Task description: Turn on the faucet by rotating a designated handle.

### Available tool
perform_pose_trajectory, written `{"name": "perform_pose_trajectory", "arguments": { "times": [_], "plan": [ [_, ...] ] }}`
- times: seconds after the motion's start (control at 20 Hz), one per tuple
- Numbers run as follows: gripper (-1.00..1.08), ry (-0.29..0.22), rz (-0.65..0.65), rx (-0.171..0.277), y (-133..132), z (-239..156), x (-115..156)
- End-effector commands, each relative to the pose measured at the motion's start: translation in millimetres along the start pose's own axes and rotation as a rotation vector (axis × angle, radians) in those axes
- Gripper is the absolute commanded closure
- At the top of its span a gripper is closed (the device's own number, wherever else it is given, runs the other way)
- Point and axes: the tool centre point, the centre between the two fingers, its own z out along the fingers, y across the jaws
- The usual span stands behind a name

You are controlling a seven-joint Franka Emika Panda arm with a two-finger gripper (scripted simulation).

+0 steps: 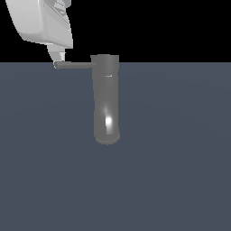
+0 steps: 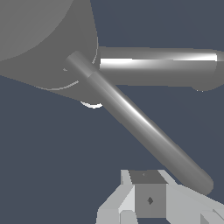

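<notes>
One faucet, one handle

The tall grey metal cylinder of the faucet looks smooth and glossy with a bright highlight, its thin straight grey metal handle rod has a polished sheen in the wrist view, the white gripper looks like smooth matt plastic, and the dark blue-grey floor is matt.

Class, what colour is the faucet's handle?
Grey metal, with a bright sheen; the handle shows best in the wrist view.
</notes>
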Motion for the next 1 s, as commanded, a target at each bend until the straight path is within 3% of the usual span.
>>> {"name": "perform_pose_trajectory", "arguments": {
  "times": [0.0,0.95],
  "plan": [
    [1.08,0.001,0.013,-0.002,6,0,13],
    [1.08,0.002,0.012,-0.003,52,-1,62]
  ]
}}
